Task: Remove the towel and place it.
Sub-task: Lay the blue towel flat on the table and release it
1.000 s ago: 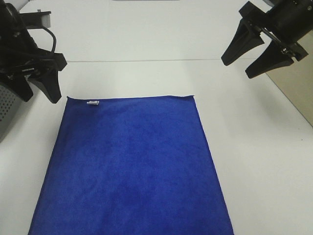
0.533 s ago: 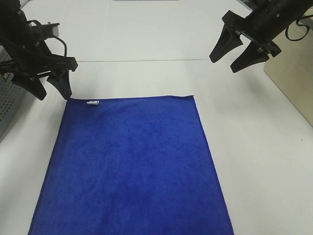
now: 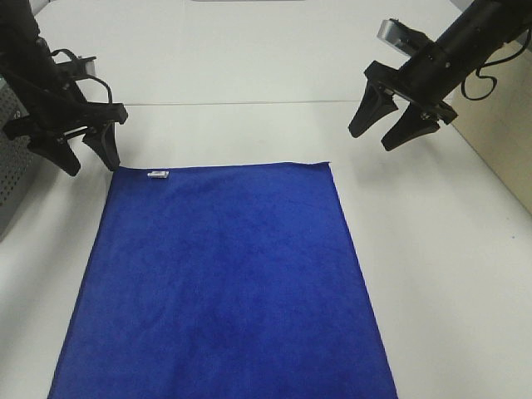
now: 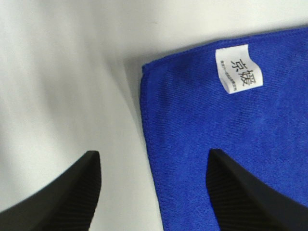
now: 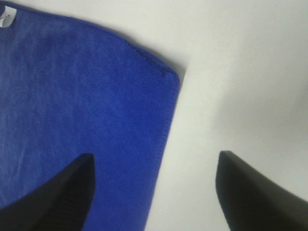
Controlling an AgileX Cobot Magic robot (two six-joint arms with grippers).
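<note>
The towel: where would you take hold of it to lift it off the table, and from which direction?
By its two far corners, from above. The towel lies flat, so only edges offer a pinch; the open left tool hovers by the tagged corner, the open right tool by the other corner.

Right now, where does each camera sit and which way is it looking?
Exterior high: above the white table, looking down on the blue towel; both arms, left tool and right tool, show.
Left wrist: on the left arm, looking down between its fingers at the towel's corner by the white tag.
Right wrist: on the right arm, looking down between its fingers at the other far corner.
Shared: high and left wrist views both show the tag.
</note>
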